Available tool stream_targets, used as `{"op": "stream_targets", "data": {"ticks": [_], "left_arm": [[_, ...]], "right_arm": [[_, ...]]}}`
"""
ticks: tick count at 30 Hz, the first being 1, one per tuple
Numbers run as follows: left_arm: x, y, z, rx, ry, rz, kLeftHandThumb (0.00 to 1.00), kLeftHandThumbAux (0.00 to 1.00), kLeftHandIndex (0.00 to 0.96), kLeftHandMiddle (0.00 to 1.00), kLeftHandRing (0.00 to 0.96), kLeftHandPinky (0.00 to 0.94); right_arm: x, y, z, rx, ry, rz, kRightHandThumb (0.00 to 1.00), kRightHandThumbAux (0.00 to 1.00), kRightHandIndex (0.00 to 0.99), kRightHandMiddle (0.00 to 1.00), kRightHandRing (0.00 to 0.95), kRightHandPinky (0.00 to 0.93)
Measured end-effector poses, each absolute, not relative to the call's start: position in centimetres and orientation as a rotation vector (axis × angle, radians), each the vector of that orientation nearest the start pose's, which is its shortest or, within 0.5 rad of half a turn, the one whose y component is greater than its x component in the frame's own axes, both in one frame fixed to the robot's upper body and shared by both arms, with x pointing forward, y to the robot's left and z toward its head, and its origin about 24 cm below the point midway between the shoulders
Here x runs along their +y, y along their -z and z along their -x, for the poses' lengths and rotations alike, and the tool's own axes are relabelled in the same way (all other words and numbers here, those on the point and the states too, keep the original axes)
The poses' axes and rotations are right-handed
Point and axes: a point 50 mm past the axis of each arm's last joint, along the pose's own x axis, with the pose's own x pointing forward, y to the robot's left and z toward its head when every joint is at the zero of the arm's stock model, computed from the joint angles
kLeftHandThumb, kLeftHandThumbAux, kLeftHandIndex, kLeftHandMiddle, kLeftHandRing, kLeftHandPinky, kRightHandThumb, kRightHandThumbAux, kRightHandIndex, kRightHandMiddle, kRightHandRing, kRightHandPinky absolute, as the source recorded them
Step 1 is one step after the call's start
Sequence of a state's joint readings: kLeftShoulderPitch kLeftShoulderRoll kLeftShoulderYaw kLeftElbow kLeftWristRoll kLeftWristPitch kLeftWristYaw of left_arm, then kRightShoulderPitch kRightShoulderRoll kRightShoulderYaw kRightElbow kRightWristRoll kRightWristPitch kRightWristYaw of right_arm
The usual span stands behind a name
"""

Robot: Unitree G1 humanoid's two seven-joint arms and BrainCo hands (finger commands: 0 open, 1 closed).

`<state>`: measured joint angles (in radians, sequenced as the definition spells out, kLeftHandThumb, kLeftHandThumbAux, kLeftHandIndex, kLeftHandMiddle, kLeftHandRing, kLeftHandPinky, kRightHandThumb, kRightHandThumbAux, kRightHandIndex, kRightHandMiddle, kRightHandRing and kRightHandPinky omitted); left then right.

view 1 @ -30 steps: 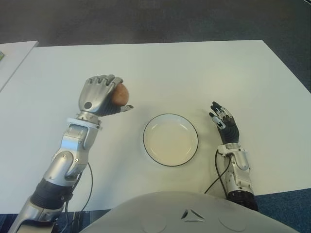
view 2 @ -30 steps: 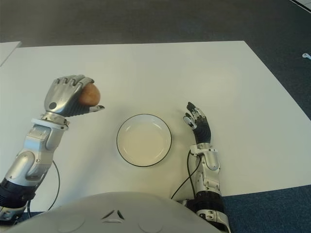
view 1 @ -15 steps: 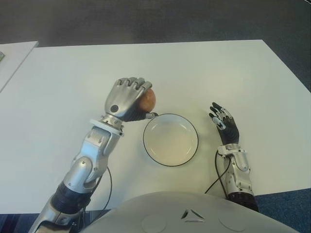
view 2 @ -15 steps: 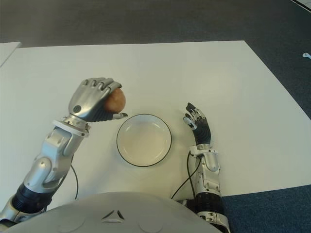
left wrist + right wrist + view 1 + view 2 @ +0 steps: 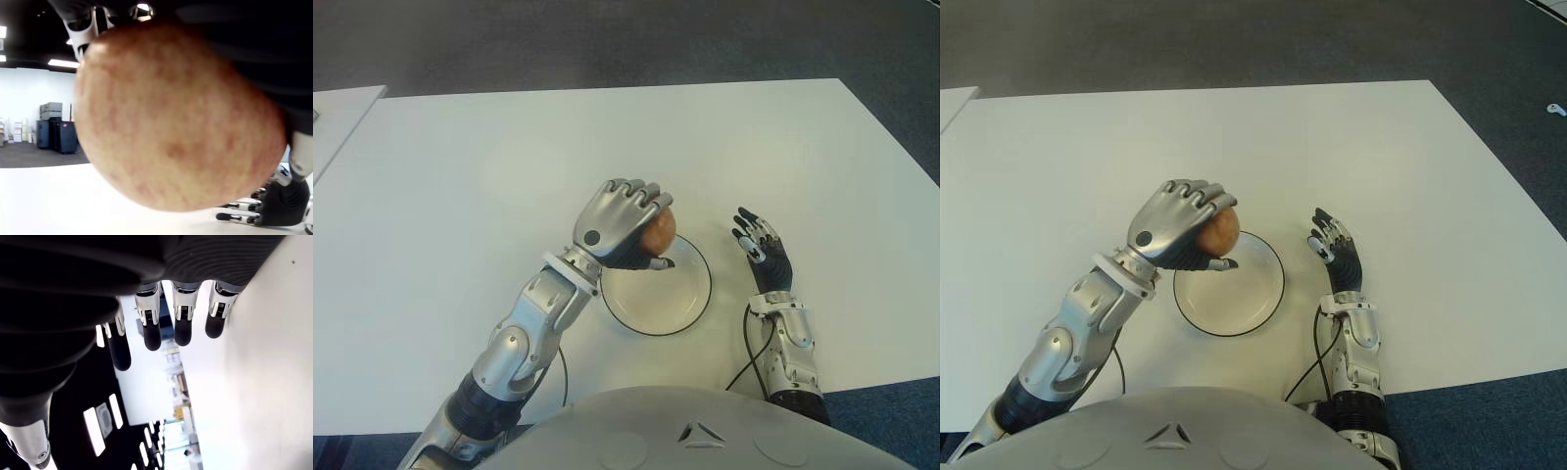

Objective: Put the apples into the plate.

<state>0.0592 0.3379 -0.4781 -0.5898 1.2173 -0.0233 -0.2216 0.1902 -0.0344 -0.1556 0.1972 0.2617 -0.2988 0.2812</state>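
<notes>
The left robot hand (image 5: 625, 223) is curled tight around an apple (image 5: 658, 231), over the plate's (image 5: 690, 304) 10 o'clock rim. The right robot hand (image 5: 762, 252) shows at the plate's 3 o'clock, fingers spread, holding nothing.

**Even overhead light, soft wrist views**

You get bright, even light in both eye views: the white desk (image 5: 460, 147) reads clean and without hard glare, and only faint, diffuse shadows sit under the left robot hand (image 5: 625, 223) and inside the plate (image 5: 680, 294). The dark floor beyond the desk stays dim. In your left wrist view the apple (image 5: 171, 122) fills the frame, too close to focus, its skin soft and blurred; ceiling lights glow as small bright bars behind it. Your right wrist view shows the right robot hand's pale silver fingers (image 5: 151, 328) with black tips against the overexposed desk, with ceiling lights showing as bright bars in the dark part of the frame.
</notes>
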Motion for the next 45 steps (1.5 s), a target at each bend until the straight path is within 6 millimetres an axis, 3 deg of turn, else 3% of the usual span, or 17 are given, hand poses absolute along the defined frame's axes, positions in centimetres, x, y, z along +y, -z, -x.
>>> {"op": "stream_targets", "data": {"ticks": [13,25,45], "left_arm": [[5.7,-10.3,-18.1,-0.536,0.559,-1.368,0.719,0.701,0.442,0.892,0.878,0.872],[5.5,-9.9,-17.9,-0.500,0.614,-1.379,0.713,0.703,0.441,0.899,0.884,0.877],[5.6,-7.5,-17.7,-0.404,0.671,-1.364,0.711,0.703,0.442,0.892,0.876,0.869]], "right_arm": [[-19.5,1.1,-19.3,0.047,0.008,-0.204,0.511,0.635,0.211,0.148,0.101,0.118],[-19.5,1.0,-19.4,0.059,0.012,-0.214,0.509,0.631,0.211,0.151,0.100,0.106],[-19.4,0.9,-19.4,0.060,0.021,-0.215,0.527,0.632,0.225,0.167,0.120,0.131]]}}
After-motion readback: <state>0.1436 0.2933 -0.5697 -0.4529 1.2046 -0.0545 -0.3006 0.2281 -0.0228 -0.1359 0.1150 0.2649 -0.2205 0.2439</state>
